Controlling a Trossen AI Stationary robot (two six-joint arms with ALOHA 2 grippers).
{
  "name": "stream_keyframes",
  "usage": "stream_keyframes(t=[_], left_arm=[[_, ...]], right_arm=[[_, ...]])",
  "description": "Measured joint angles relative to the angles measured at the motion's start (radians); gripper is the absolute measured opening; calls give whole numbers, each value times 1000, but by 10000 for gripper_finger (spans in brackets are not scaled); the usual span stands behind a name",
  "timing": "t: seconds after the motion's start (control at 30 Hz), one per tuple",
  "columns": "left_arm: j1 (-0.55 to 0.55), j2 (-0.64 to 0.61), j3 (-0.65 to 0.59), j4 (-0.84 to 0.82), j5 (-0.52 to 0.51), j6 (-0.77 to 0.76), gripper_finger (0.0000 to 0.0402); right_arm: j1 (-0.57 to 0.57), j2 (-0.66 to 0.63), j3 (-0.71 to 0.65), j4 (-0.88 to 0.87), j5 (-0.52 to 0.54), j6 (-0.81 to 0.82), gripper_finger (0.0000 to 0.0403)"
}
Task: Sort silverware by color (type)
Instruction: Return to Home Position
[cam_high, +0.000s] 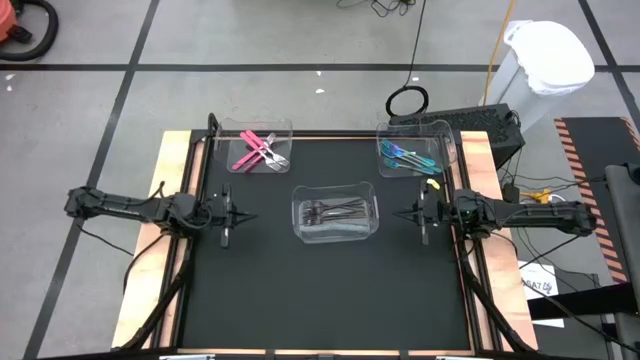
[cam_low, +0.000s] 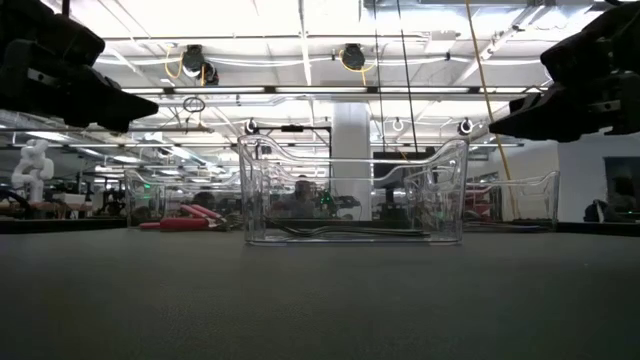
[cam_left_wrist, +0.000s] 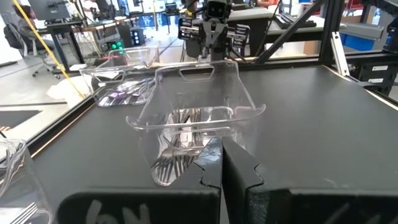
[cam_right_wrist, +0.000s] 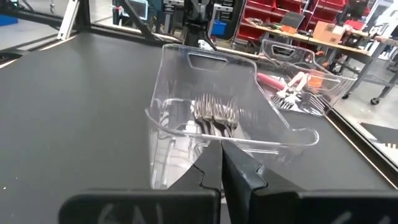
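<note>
The silverware lies sorted in three clear bins on the black table. Pink-handled pieces (cam_high: 258, 150) rest in the far left bin (cam_high: 283, 128), blue-teal pieces (cam_high: 407, 157) in the far right bin (cam_high: 443, 132), and grey metal forks (cam_high: 335, 210) in the middle bin (cam_high: 371, 195). My left gripper (cam_high: 247, 216) hovers shut at the table's left side, pointing at the middle bin (cam_left_wrist: 186, 93). Opposite it, at the right side, my right gripper (cam_high: 396, 213) is also shut and aimed at that bin (cam_right_wrist: 242, 74). Neither touches anything.
Wooden rails (cam_high: 175, 190) border the table's left and right sides. A yellow object (cam_high: 433, 184) lies near the right arm. Cables and a black box (cam_high: 480, 125) sit beyond the far right corner. Open black table (cam_high: 320, 300) spans the near half.
</note>
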Motion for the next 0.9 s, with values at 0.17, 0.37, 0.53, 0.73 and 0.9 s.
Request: stream_keyframes(t=[0.17,0.37,0.53,0.73,0.9], left_arm=[[0,-20,0,-22,0,0,0],[0,-66,0,-61,0,-2,0],[0,-106,0,-70,1,0,0],[0,-126,0,-72,4,9,0],[0,-126,0,-73,-16,9,0]], right_arm=[[0,-20,1,-26,2,-7,0],[0,-36,4,-40,3,-19,0],[0,-37,5,-49,4,-27,0],[0,-37,6,-59,4,-27,0],[0,-37,6,-61,4,-27,0]])
